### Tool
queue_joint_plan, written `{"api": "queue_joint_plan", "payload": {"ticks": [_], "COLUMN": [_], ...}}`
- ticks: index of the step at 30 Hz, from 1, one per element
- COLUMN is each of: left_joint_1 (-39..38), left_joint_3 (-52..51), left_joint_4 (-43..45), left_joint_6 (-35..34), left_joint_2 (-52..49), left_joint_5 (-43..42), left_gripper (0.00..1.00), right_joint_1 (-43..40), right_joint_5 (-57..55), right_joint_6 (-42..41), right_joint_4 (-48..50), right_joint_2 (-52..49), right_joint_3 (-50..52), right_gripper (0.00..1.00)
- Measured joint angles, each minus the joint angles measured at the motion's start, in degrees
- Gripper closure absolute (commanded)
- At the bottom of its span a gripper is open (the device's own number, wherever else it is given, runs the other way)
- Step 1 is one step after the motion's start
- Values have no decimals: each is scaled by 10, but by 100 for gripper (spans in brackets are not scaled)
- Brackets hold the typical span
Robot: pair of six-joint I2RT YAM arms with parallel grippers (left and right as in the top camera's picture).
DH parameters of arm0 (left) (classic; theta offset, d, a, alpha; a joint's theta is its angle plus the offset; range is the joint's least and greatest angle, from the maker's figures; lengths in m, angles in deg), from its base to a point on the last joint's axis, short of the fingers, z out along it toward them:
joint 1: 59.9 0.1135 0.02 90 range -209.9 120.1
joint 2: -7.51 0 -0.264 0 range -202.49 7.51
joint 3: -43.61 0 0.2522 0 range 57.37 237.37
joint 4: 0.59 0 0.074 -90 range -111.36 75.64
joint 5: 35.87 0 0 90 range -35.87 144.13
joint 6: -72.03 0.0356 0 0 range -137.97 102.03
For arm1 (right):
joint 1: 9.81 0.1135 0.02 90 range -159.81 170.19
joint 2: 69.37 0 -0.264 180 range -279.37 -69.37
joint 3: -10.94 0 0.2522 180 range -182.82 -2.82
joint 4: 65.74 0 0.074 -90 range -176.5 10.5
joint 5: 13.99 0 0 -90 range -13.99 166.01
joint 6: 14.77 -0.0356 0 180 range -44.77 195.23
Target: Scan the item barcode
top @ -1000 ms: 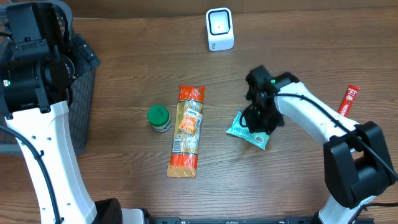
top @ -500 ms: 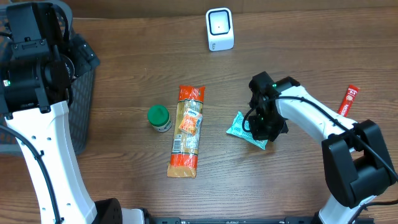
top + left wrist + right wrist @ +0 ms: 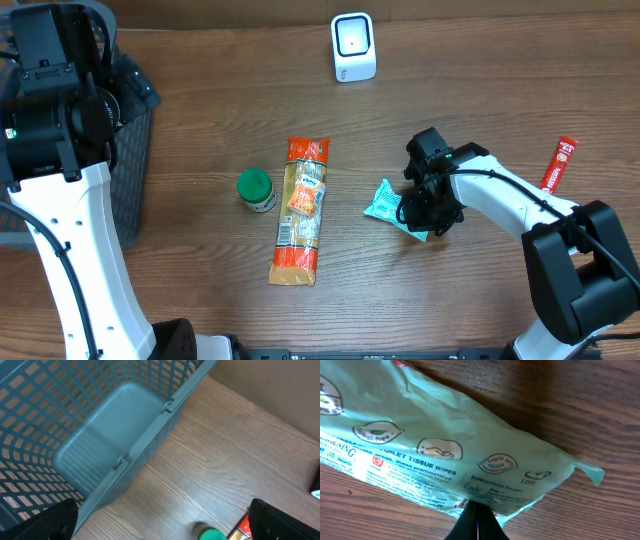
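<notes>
A pale green pack of wet wipes [image 3: 382, 203] lies right of the table's middle, printed side toward the right wrist camera [image 3: 445, 445]. My right gripper [image 3: 430, 205] is at the pack's lower right edge, its jaws shut and empty, touching the film there [image 3: 476, 510]. A bit of barcode [image 3: 462, 503] shows just beside the fingertips, and a shadow lies under the pack's far side. The white scanner [image 3: 353, 47] stands at the back of the table. My left gripper [image 3: 162, 527] hangs open and empty high over the basket's corner.
A grey mesh basket [image 3: 130, 170] [image 3: 100, 425] stands at the left edge. A green-lidded jar [image 3: 255, 189] [image 3: 210, 535] and a long orange noodle packet [image 3: 302, 210] lie mid-table. A red sachet [image 3: 560, 163] lies at the far right.
My right gripper, shut throughout, has slid from over the pack's upper part down to its lower right edge. The pack has barely shifted. The left arm is still.
</notes>
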Motion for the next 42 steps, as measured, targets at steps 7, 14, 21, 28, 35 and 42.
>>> {"api": "queue_joint_plan", "payload": {"ticks": [7, 14, 21, 28, 35, 42], "left_joint_1": [0, 0, 0, 0, 0, 0], "left_joint_3": [0, 0, 0, 0, 0, 0], "left_joint_4": [0, 0, 0, 0, 0, 0], "left_joint_6": [0, 0, 0, 0, 0, 0], "left_joint_2": [0, 0, 0, 0, 0, 0], "left_joint_5": [0, 0, 0, 0, 0, 0], "left_gripper": [0, 0, 0, 0, 0, 0], "right_joint_1": [1, 0, -20, -58, -64, -64], "right_joint_5": [31, 45, -44, -92, -101, -83], "right_joint_6": [37, 69, 26, -15, -25, -30], "right_joint_4": [-81, -125, -118, -123, -104, -57], "right_joint_2": [-18, -28, -28, -28, -28, -28], "right_joint_3": [-37, -166, -185, -184, -168, -121], "right_gripper": [96, 96, 91, 89, 83, 83]}}
